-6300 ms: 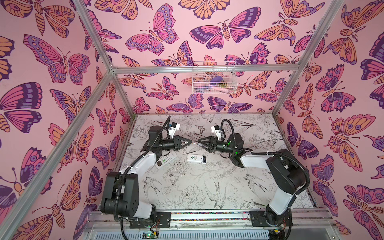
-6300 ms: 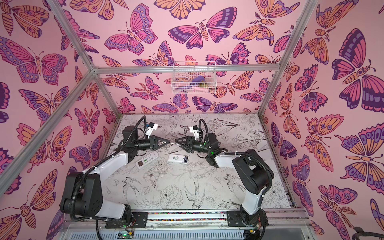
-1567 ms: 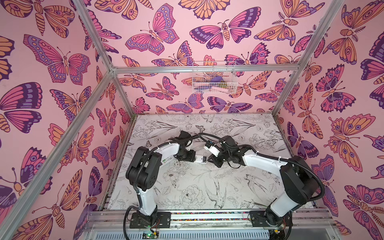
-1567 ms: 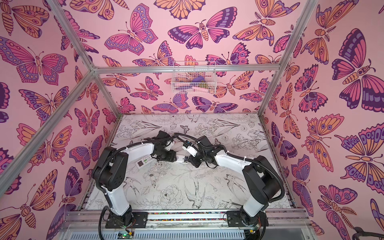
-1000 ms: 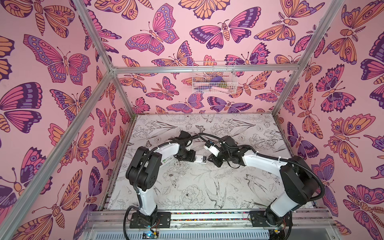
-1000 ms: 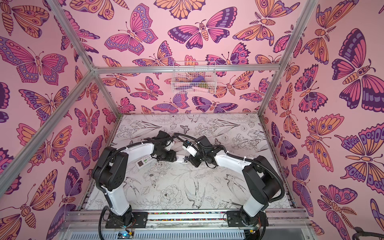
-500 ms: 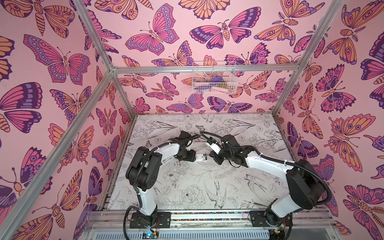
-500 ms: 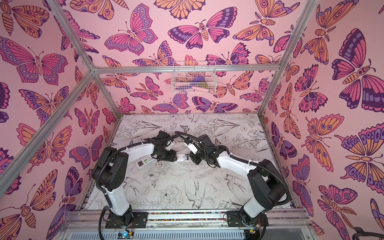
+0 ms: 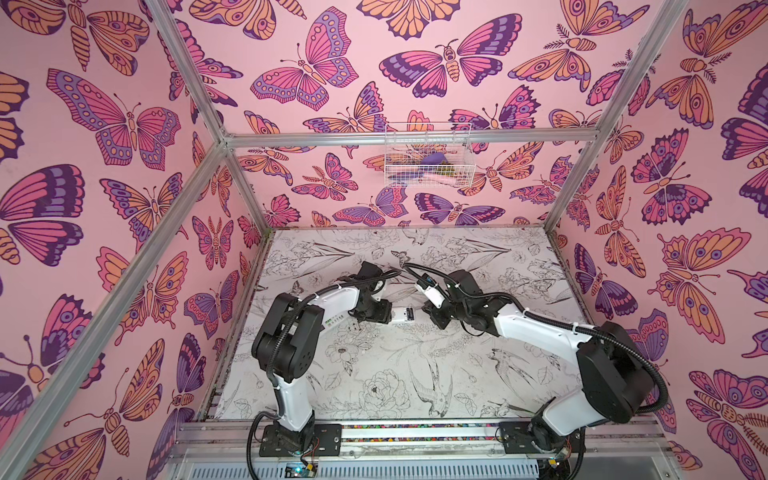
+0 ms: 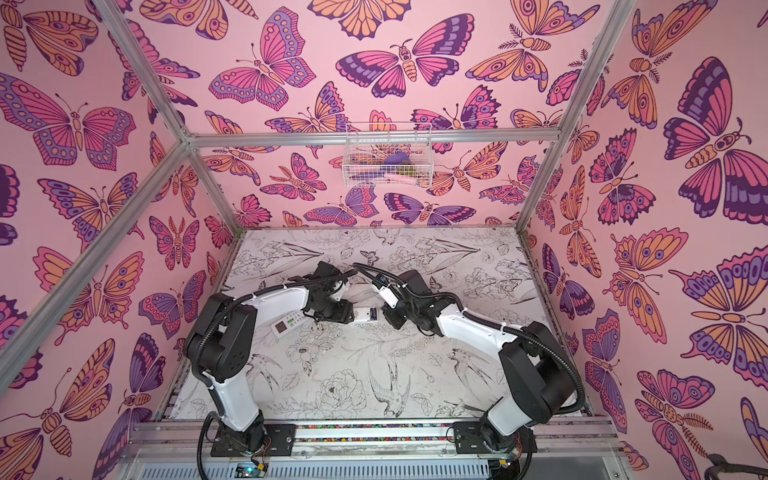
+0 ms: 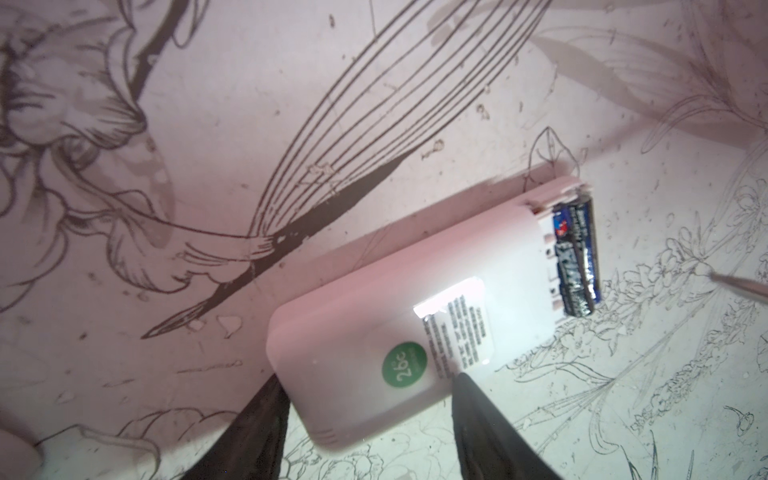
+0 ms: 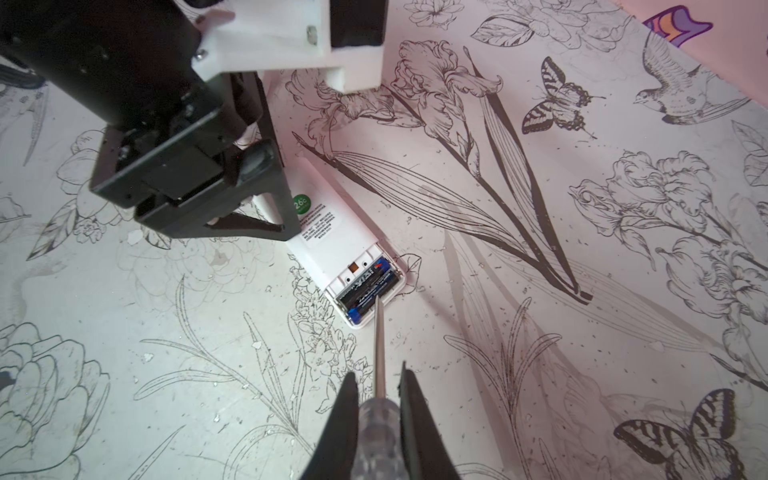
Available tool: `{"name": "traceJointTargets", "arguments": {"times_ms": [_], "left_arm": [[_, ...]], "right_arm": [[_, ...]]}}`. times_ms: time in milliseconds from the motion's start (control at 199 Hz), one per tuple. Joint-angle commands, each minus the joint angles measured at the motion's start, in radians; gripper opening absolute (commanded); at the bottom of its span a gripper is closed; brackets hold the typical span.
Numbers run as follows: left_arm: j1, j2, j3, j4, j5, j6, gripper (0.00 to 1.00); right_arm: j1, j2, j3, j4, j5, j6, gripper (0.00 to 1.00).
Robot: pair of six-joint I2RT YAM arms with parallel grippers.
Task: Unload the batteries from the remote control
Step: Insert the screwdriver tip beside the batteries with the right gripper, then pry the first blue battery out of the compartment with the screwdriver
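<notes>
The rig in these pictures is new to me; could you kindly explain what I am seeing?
This is a robot: a left arm and a right arm mounted at the edge of a table. Both top views look down on the whole scene; the other two pictures come from cameras on the wrists. On the table lie a remote, face down with its compartment open and batteries showing, and a second remote, face up. The left end effector grips the first remote's end. The right end effector is shut on a screwdriver whose tip points at the batteries.
</notes>
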Motion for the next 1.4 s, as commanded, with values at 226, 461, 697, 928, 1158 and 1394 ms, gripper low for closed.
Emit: {"name": "traceJointTargets", "arguments": {"times_ms": [226, 461, 697, 928, 1158, 1394], "left_arm": [[-0.010, 0.017, -0.036, -0.011, -0.008, 0.014, 0.63], [-0.010, 0.020, -0.033, -0.013, -0.005, 0.011, 0.63], [-0.010, 0.020, -0.032, -0.011, -0.005, 0.011, 0.63], [-0.010, 0.019, -0.034, -0.011, -0.007, 0.010, 0.63], [-0.013, 0.014, -0.038, -0.007, -0.004, 0.009, 0.63], [-0.013, 0.005, -0.043, -0.005, -0.005, 0.008, 0.63]], "right_arm": [[0.001, 0.089, 0.055, -0.051, -0.060, 0.056, 0.00], [0.008, 0.110, 0.069, -0.067, -0.044, 0.065, 0.00], [0.007, 0.141, 0.084, -0.065, -0.028, 0.113, 0.00], [0.006, 0.159, 0.061, 0.037, -0.094, 0.209, 0.00], [-0.013, 0.117, 0.031, 0.140, -0.062, 0.278, 0.00], [-0.017, 0.135, 0.034, 0.210, -0.064, 0.311, 0.00]]}}
